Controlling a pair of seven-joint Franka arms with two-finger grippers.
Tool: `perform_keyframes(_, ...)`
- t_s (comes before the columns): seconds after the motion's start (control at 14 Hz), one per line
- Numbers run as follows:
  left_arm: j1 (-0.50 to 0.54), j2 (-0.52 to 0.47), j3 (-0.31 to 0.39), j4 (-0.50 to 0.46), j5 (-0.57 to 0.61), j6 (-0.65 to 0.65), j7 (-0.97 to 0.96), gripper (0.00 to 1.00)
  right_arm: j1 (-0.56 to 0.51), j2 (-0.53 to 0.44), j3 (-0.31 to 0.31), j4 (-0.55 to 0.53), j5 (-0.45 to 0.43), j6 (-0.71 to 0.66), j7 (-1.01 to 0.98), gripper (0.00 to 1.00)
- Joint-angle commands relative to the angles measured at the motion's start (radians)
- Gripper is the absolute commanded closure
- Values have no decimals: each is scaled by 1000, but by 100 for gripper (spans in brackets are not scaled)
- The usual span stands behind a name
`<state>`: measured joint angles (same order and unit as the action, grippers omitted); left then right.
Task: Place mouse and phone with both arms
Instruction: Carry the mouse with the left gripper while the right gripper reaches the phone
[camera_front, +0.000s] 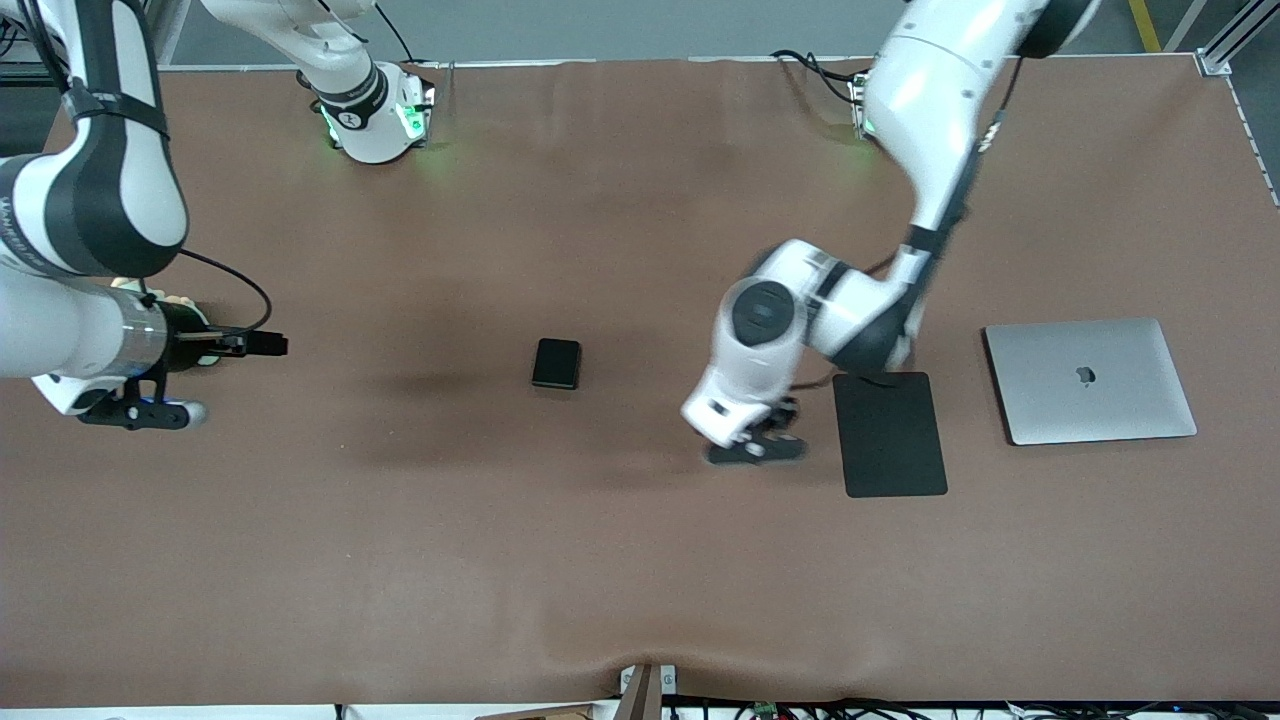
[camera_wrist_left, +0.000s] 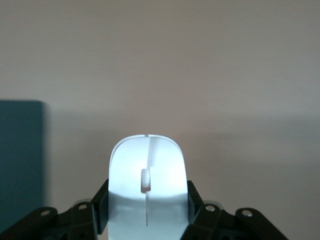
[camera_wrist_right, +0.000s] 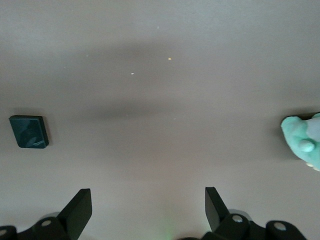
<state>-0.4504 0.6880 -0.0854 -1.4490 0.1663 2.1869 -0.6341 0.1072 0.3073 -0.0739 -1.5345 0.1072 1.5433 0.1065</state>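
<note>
Presently, the glossy white oval mouse (camera_wrist_left: 148, 190) was clamped in the left gripper (camera_front: 757, 443), just beside the flat matte black pad (camera_front: 890, 433); the small black phone (camera_front: 556, 363) lay nearer to the left gripper than to the wide-open, waiting right gripper (camera_wrist_right: 148, 210).

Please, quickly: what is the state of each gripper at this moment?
Left gripper: shut on the mouse, over the table beside the black pad.
Right gripper: open, holding nothing, at the right arm's end of the table.
</note>
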Motion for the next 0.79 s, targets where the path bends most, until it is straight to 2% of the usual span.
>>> perform_keyframes(0.0,203,-57,-85,-128,13,20,175,95,58,9,-4,-16,26,41,99,0)
perform_keyframes(0.14,304,-48,-108,-177,13,63,308,94,106,16,-4,-16,37,66,165,0)
perform_keyframes(0.43,338,-51,-109,-352,28,246,341,89,195,45,-4,-18,68,115,264,0)
perform_keyframes(0.71,366,-44,-105,-370,39,277,405,86,276,72,-4,-59,81,207,367,0)
